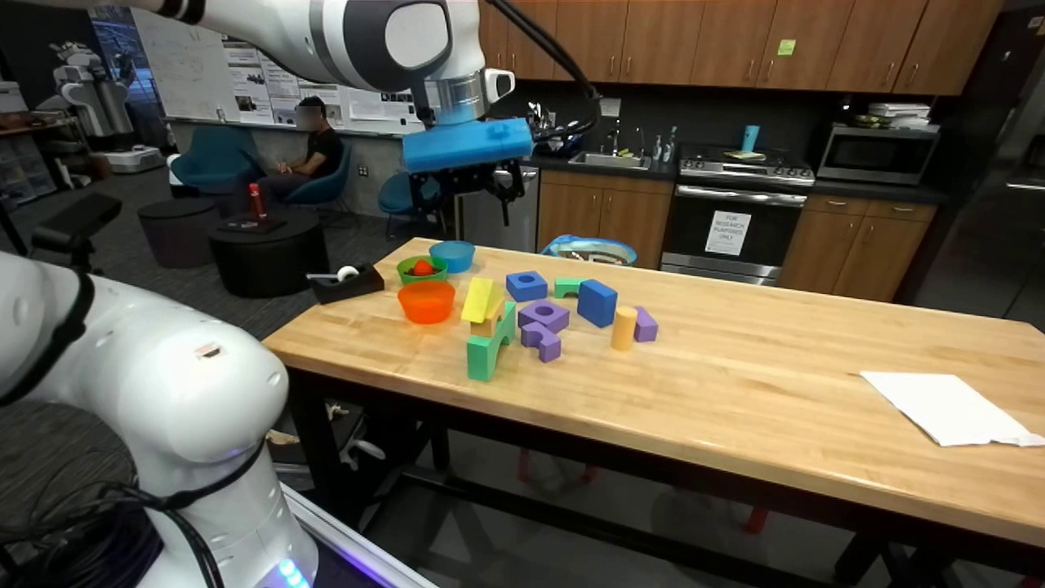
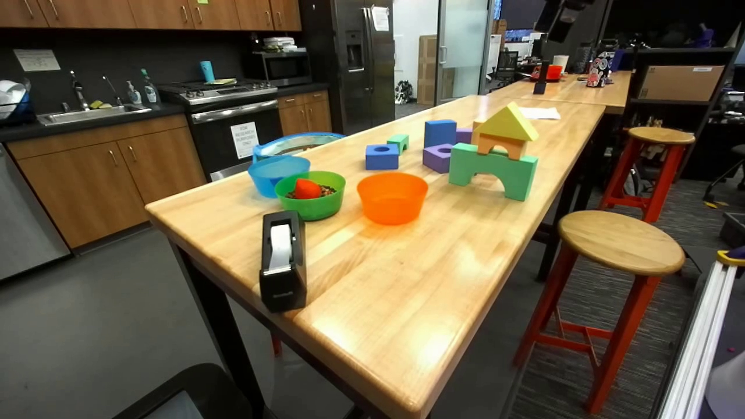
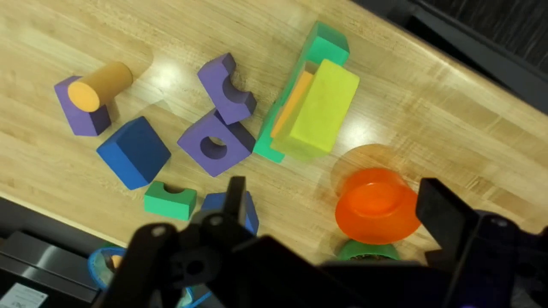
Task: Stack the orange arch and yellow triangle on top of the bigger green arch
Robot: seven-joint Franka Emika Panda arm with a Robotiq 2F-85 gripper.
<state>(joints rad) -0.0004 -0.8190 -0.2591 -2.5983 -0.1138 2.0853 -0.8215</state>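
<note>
The bigger green arch (image 1: 482, 358) stands upright on the table near its front edge. The orange arch (image 2: 502, 140) rests on top of it. The yellow triangle (image 2: 509, 123) lies on the orange arch like a roof, in both exterior views. In the wrist view the yellow triangle (image 3: 327, 109) partly covers the orange arch (image 3: 292, 104) and the green arch (image 3: 327, 45). My gripper (image 1: 469, 202) is high above the table, apart from the stack. In the wrist view its fingers (image 3: 332, 188) are wide apart with nothing between them.
An orange bowl (image 2: 393, 201), a green bowl (image 2: 319, 205) and a blue bowl (image 2: 278, 173) stand beside the stack. A tape dispenser (image 2: 283, 276) sits at the table's end. Purple blocks (image 3: 195, 147), blue blocks (image 3: 135, 152), an orange cylinder (image 3: 102, 85) and a smaller green arch (image 3: 171, 204) lie behind.
</note>
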